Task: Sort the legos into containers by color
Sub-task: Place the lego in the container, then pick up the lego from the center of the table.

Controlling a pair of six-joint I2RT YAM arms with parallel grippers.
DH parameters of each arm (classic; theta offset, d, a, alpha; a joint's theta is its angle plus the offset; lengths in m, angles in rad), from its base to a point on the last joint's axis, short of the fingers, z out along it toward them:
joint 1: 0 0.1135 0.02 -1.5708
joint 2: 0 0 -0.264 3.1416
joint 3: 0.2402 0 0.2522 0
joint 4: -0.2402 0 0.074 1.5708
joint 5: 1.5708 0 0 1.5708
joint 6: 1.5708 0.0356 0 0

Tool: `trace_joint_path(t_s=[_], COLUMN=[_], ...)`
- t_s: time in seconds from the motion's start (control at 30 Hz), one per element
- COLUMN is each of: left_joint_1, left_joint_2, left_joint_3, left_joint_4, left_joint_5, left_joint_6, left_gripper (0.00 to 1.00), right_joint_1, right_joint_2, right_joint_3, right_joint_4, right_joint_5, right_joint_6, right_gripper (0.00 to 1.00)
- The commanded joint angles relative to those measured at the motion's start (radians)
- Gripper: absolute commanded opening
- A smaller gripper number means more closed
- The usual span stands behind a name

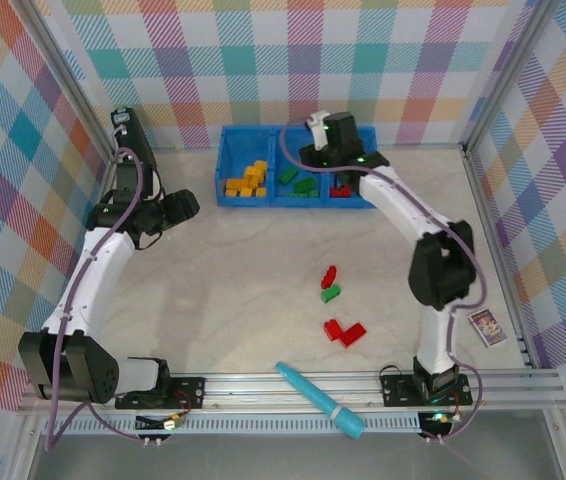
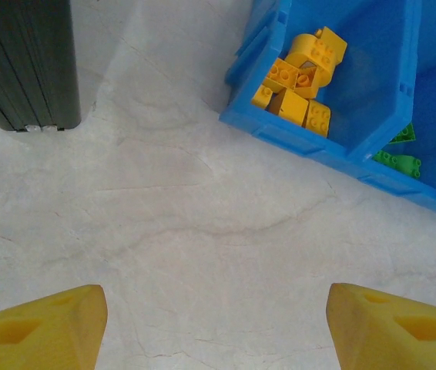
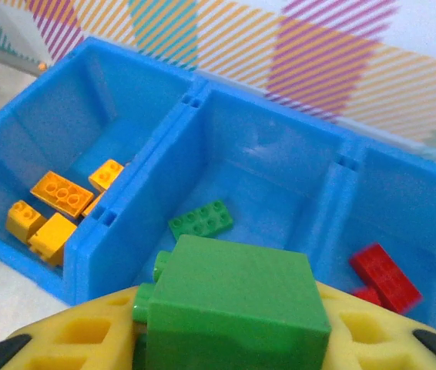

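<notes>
On the pale veined table [image 1: 243, 290], the glossy blue bin [image 1: 253, 140] stands at the far side. It holds yellow-orange bricks [image 1: 248, 180] in its left compartment, green bricks [image 1: 298, 182] in the middle and red bricks [image 1: 341, 190] at right, and the right gripper [image 1: 331, 150] is above it. The right wrist view shows what the top view hides: yellow fingers [image 3: 79, 335] pinching a studded green brick [image 3: 237, 301] over the middle compartment. The left gripper [image 2: 216, 324] hangs spread and empty over bare table near the bin's left end. Nearer the arms lie a teal stick [image 1: 318, 400], loose bricks [image 1: 343, 332] in red and green, and a small card [image 1: 487, 326].
</notes>
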State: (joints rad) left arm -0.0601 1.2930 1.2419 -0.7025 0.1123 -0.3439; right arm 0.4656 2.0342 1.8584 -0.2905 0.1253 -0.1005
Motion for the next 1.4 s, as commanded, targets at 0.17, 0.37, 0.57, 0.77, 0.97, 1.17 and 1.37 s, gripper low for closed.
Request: trace_joint_path(t_s=[0.17, 0.37, 0.57, 0.77, 0.97, 1.17, 1.37], left_joint_1=[0.016, 0.015, 0.015, 0.016, 0.016, 0.015, -0.009], left_joint_2=[-0.063, -0.073, -0.08, -0.092, -0.111, -0.116, -0.073], left_joint_3=[-0.035, -0.039, -0.037, -0.031, -0.016, -0.03, -0.01], left_joint_4=[-0.052, -0.061, -0.066, -0.061, -0.057, -0.047, -0.037], left_joint_5=[-0.011, -0.007, 0.007, 0.016, 0.044, 0.059, 0.09], left_joint_6=[0.019, 0.016, 0.011, 0.008, 0.006, 0.011, 0.032], left_gripper=[0.76, 0.76, 0.76, 0.76, 0.76, 0.76, 0.76], right_joint_1=[0.007, 0.007, 0.007, 0.008, 0.011, 0.025, 0.082], right_joint_2=[0.32, 0.383, 0.356, 0.252, 0.015, -0.309, -0.595], right_joint_3=[0.312, 0.348, 0.325, 0.254, 0.037, -0.357, -0.715], right_joint_4=[-0.022, -0.012, -0.026, -0.025, -0.033, -0.171, -0.255], right_joint_5=[0.017, 0.023, -0.002, -0.03, -0.041, 0.023, 0.03], right_joint_6=[-0.139, -0.175, -0.179, -0.181, -0.111, 0.214, 0.496], right_gripper=[0.37, 0.47, 0.61, 0.75, 0.75, 0.77, 0.74])
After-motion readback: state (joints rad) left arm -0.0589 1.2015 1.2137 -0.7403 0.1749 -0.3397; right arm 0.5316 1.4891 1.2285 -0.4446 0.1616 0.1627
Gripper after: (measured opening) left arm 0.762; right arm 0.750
